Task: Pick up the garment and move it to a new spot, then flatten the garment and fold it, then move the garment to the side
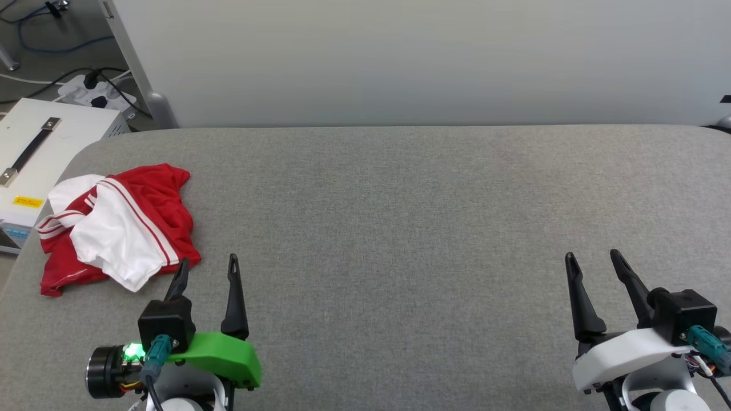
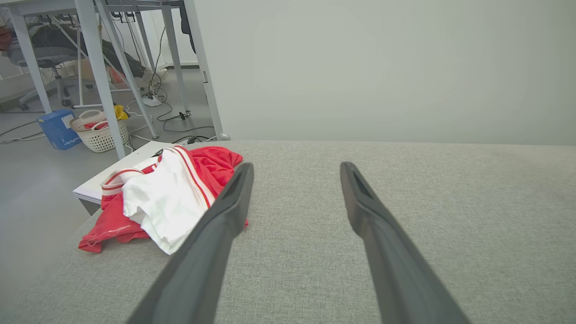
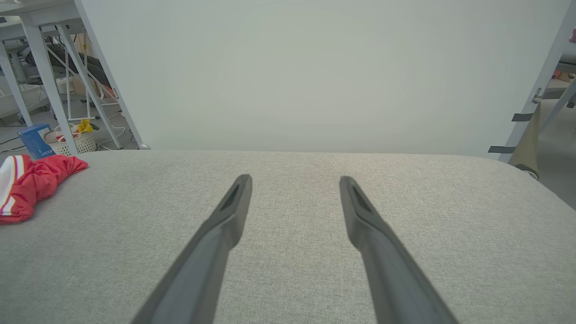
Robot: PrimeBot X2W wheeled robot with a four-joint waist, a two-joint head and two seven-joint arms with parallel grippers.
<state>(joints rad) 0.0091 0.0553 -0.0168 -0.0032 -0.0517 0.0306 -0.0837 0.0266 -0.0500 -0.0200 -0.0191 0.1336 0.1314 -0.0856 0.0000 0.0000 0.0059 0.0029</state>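
Two grippers stand wide open and empty above the grey counter [image 1: 400, 228]: the left gripper [image 1: 208, 260] and, well apart, the right gripper [image 1: 593, 255]. Just beyond the left one the garment [image 1: 117, 228] lies crumpled at the counter's left edge (perhaps overhanging it). A shallow pinch could catch one layer only, or push it off toward the white box [image 1: 34, 148].

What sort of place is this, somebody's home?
Likely a lab or workshop, not a home: a grey padded table with a crumpled red jersey, a power strip and loose cables on the floor, metal-legged desks behind.
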